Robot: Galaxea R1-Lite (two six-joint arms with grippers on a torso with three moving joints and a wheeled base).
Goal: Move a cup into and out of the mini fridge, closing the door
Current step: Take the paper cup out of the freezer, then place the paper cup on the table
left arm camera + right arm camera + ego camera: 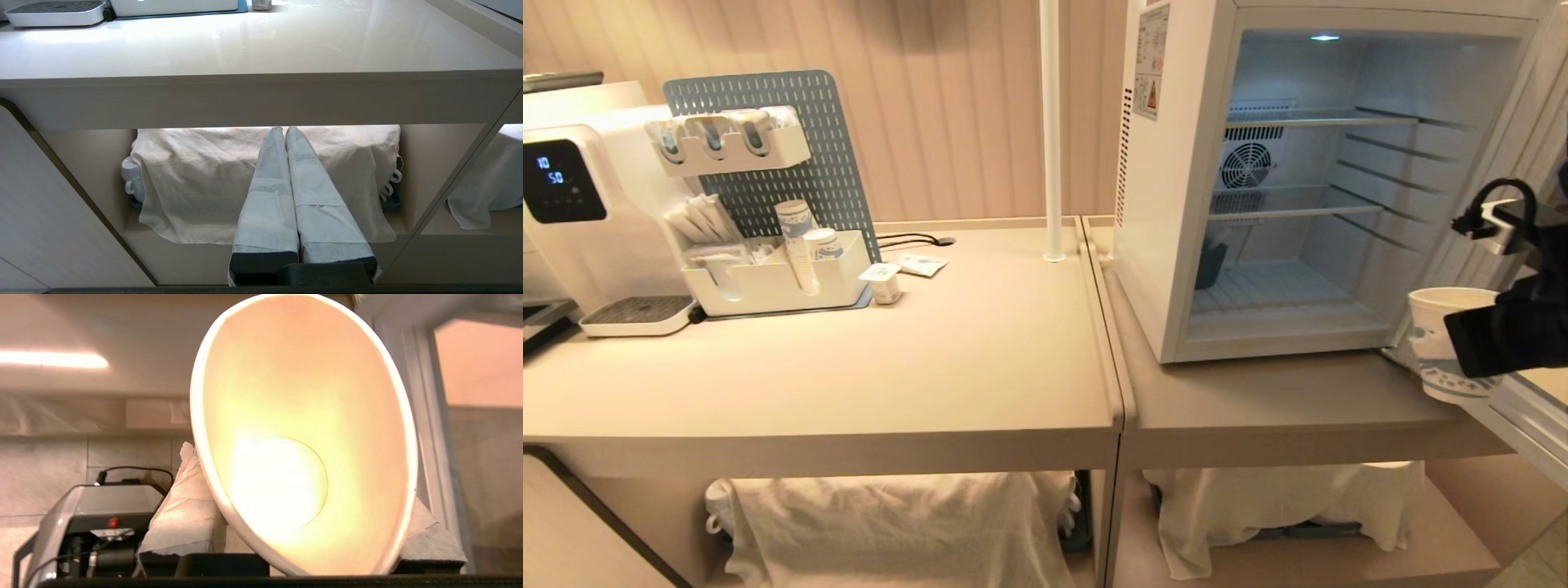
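The right hand (1474, 343) grips the cup (1441, 339) between its fingers, holding it above the surface (1298, 400), just outside the open mini fridge (1307, 180). The left hand (286, 130) hangs clenched, empty.

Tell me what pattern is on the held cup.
Blue print on the white paper cup, best in the head view.

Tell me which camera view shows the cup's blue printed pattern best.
The head view: the cup shows its outer wall and blue print there, held by the right gripper beside the open mini fridge. The right wrist view shows only its bare inside. The left wrist view misses it.
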